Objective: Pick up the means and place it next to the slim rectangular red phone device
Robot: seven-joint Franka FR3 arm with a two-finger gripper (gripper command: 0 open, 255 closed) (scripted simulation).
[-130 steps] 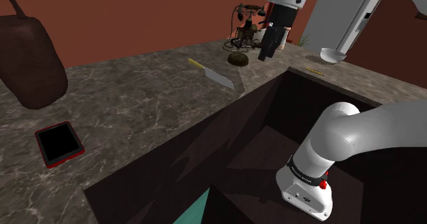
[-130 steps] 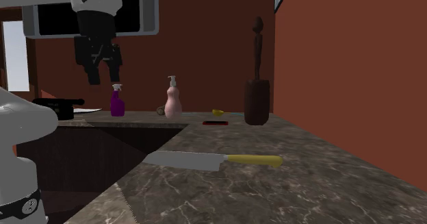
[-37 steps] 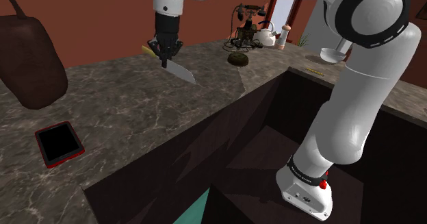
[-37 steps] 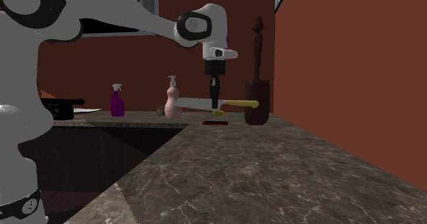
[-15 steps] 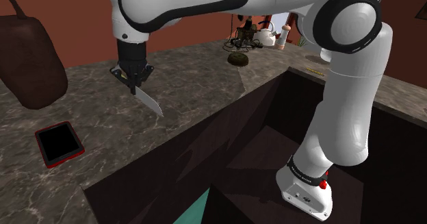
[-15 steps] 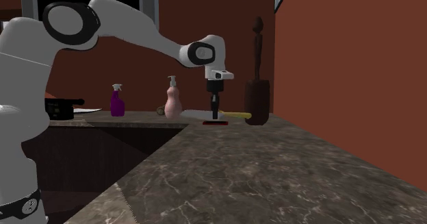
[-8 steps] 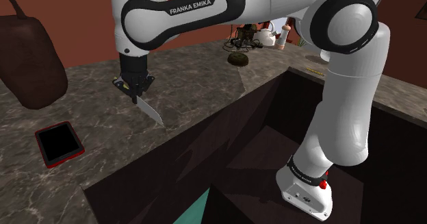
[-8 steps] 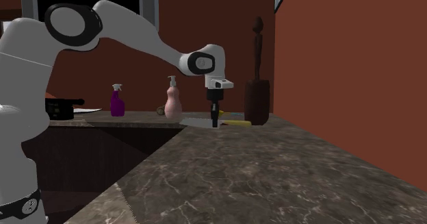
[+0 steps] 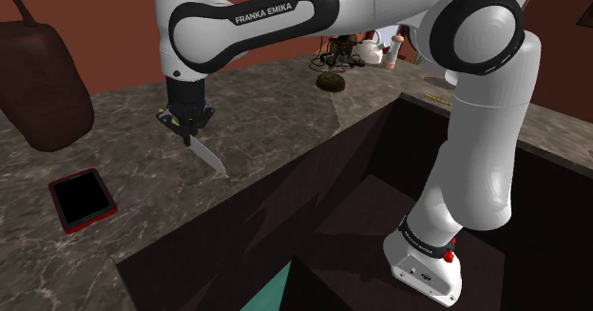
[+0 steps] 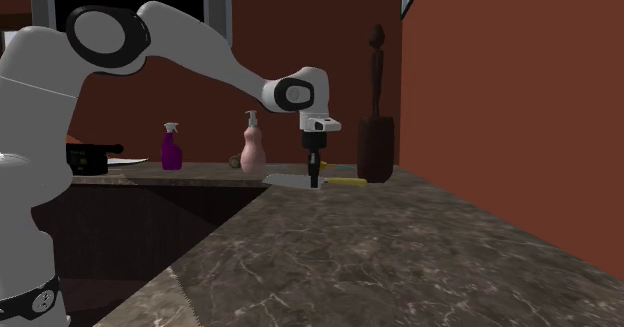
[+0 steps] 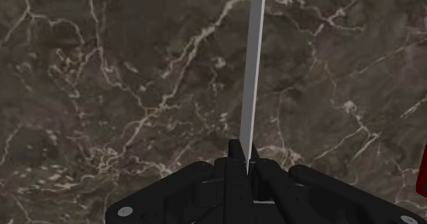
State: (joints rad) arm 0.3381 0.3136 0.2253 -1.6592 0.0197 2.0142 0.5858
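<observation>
Looking first at the shoulder view, I see the gripper (image 9: 187, 128) clamped tight on the knife (image 9: 211, 157) where handle meets blade. The grey blade slants out from one side of the hand and a stub of yellow handle shows on the other. The red phone (image 9: 83, 200) lies flat on the counter (image 9: 285, 100), off to the side of the hand. It sits across from the knife's long axis, nearer the handle end than the tip. I judge the coming move as a sideways carry toward it with the blade trailing.

In the second exterior view the gripper (image 10: 314, 178) points straight down with the knife (image 10: 286, 180) level beneath it. It hangs very low over the counter (image 10: 400, 265); I cannot tell whether it touches.

In the wrist view the fingers meet on the knife (image 11: 254, 72), its blade edge-on and running straight away from the gripper (image 11: 246, 166). A red sliver (image 11: 423, 180) beside the hand is probably the phone.
</observation>
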